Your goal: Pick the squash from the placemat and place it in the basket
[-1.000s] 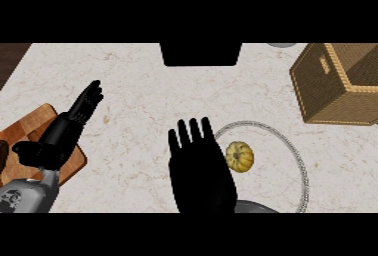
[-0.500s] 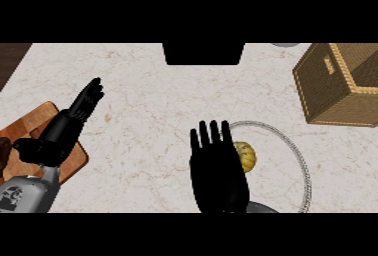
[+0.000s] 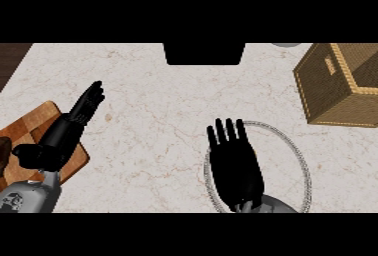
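Where the pale marbled counter (image 3: 170,110) fills the head view, it carries everything else described here. At its far right corner stands the woven basket (image 3: 336,85), a box-shaped container of tan wicker with a lighter rim and a handle slot in its near wall; its open top faces upward. A dark rectangular object (image 3: 204,53) sits at the counter's far edge, near the middle. At the left edge lies a wooden cutting board (image 3: 33,130), brown with a checked pattern, partly beneath my left forearm.

The placemat (image 3: 291,145) is round, pale like the counter, and outlined by a grey corded border; it lies at lower right, well apart from the basket. My right hand (image 3: 235,162) lies flat over the left half of this placemat, fingers straight, slightly spread and pointing away from me, holding nothing. The squash is hidden; I cannot tell its exact place, since my right hand covers that part of the mat.

My left hand (image 3: 83,107) rests at the left, palm above the cutting board and fingers reaching beyond it, fingers straight and close together, pointing up and to the right, touching no object.

A small grey rounded shape (image 3: 286,44) shows at the far edge, beside the basket.
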Robot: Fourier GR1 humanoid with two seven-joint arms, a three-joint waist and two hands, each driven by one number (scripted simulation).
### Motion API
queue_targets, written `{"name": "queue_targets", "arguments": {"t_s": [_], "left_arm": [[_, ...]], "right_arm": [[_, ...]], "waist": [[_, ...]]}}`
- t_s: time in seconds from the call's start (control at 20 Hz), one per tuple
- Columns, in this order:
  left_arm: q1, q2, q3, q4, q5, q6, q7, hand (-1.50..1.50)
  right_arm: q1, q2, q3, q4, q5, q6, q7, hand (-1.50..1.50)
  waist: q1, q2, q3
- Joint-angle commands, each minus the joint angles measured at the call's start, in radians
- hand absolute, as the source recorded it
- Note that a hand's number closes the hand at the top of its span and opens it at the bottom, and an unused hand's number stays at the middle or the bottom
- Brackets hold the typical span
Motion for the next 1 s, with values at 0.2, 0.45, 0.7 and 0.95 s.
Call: {"name": "queue_targets", "arguments": {"t_s": [0.2,0.45,0.7,0.95], "left_arm": [[-0.04,-0.072,0.024,0.043,-0.072,-0.008,-0.007,0.0],[0.013,-0.061,0.059,0.045,-0.06,-0.072,-0.04,0.0],[0.058,-0.089,0.071,-0.005,-0.091,-0.082,-0.042,0.0],[-0.063,-0.103,0.102,0.031,-0.079,-0.09,0.057,0.0]], "right_arm": [[0.028,-0.017,-0.065,0.027,0.062,-0.081,-0.148,-1.5],[0.02,0.117,-0.048,0.087,0.09,-0.084,-0.138,-1.5],[0.08,0.081,-0.044,0.089,0.163,-0.089,-0.166,-1.5],[0.138,0.053,0.005,0.141,0.241,-0.158,-0.173,-1.5]], "waist": [[-0.004,0.0,0.0],[0.0,0.0,0.0],[0.001,0.0,0.0],[-0.005,0.001,0.0]]}}
